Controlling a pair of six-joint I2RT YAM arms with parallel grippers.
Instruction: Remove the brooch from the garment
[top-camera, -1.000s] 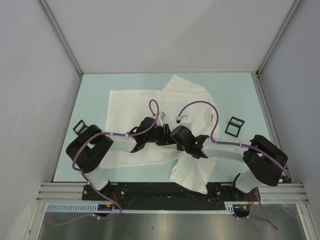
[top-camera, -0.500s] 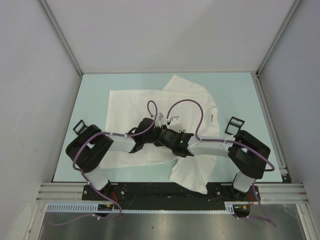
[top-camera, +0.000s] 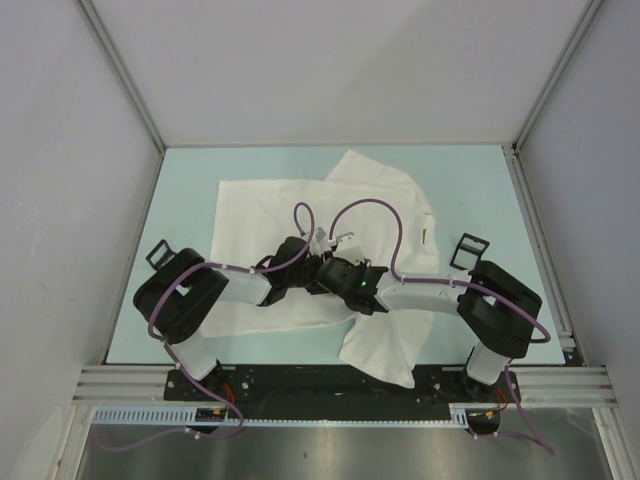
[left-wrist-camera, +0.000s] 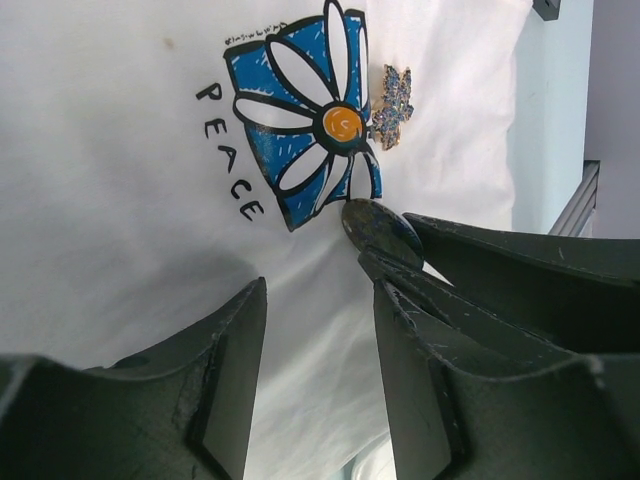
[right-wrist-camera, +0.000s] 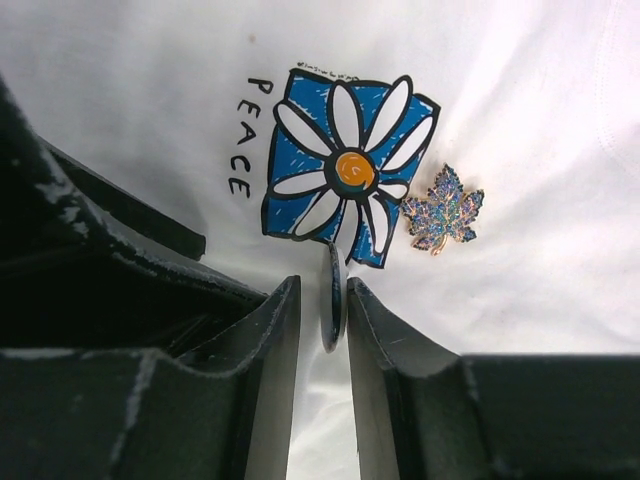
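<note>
Evidently the right end effector (right-wrist-camera: 322, 287) is nearer: the small dark round brooch (right-wrist-camera: 332, 300) stands edge-on between its fingers, flat faces toward the pads, on the white cotton T-shirt (right-wrist-camera: 150, 80), near the middle of the worktop. Whether it is clamped or merely flanked, I cannot tell. The left end effector (left-wrist-camera: 320, 292) is spread alongside.

We see the T-shirt (left-wrist-camera: 110, 150) as white cloth, matt and softly creased, and its flower print (right-wrist-camera: 345, 170) as flat ink without shine. The brooch (left-wrist-camera: 380, 228) is a dark, glossy disc flecked with blue. The maple-leaf pin (right-wrist-camera: 443, 210) glitters inside a gold-coloured metal rim. The fingers (left-wrist-camera: 228, 385) of the left gripper (left-wrist-camera: 318, 300) and right gripper (right-wrist-camera: 322, 290) look like dark matt plastic, scuffed pale along the edges.
</note>
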